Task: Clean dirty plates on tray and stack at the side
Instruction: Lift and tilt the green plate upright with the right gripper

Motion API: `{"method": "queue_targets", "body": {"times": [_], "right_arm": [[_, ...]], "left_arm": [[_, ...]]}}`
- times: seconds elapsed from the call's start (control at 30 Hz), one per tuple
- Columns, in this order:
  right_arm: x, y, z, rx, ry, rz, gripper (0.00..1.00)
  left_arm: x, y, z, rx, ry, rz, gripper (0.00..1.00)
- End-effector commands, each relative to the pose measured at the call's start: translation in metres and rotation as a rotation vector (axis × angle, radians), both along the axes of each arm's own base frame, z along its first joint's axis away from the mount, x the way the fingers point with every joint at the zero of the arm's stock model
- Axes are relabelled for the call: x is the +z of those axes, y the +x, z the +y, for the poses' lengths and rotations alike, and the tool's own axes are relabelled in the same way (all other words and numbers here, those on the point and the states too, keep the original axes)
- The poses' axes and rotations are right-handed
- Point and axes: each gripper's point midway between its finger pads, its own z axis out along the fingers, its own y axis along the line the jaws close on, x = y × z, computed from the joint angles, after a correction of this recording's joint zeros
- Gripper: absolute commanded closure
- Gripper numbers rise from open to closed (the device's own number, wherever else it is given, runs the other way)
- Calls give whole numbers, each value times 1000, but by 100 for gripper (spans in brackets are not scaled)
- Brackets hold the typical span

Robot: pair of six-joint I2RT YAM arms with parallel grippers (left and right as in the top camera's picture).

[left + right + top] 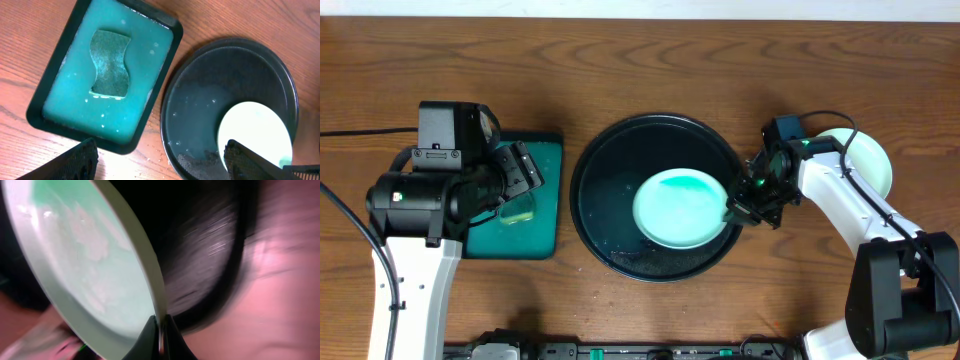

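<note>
One pale round plate (872, 165) lies aside on the counter (620, 40). The right end effector (161, 335) pinches a smeared mint-green plate (680, 208) on the glossy black tray (605, 165). The left end effector (161, 147) gapes empty.

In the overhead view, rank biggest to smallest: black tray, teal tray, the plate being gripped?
black tray
teal tray, partly hidden by the left arm
mint plate, well under the teal tray's size

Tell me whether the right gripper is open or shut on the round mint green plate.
Shut. The right gripper clamps the rim of the mint green plate, no gap visible.
</note>
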Motion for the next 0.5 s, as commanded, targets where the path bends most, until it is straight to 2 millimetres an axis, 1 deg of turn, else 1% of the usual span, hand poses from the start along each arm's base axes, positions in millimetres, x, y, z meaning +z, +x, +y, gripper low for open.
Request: {"method": "queue_targets", "body": {"times": [0.0,0.07,0.13,0.23,0.27,0.33,0.47], "right_arm": [[-13,16,-38,119,-263,-129,99],[-14,27,-37,181,-301,-201,98],[-13,39,-26,237,-302,-277,98],[-9,55,-2,291,-278,-384,98],[-6,60,12,311,-253,-425,99],[-2,64,32,325,-200,-470,99],[8,64,64,278,-57,-477,99]], "left_arm": [[4,3,0,-16,9,-18,19],[5,5,1,-12,18,-23,19],[4,7,6,2,42,-23,19],[1,9,12,18,73,-18,19],[0,10,15,26,87,-14,19],[-1,11,20,40,112,-9,19],[-4,13,31,81,122,4,19]]}}
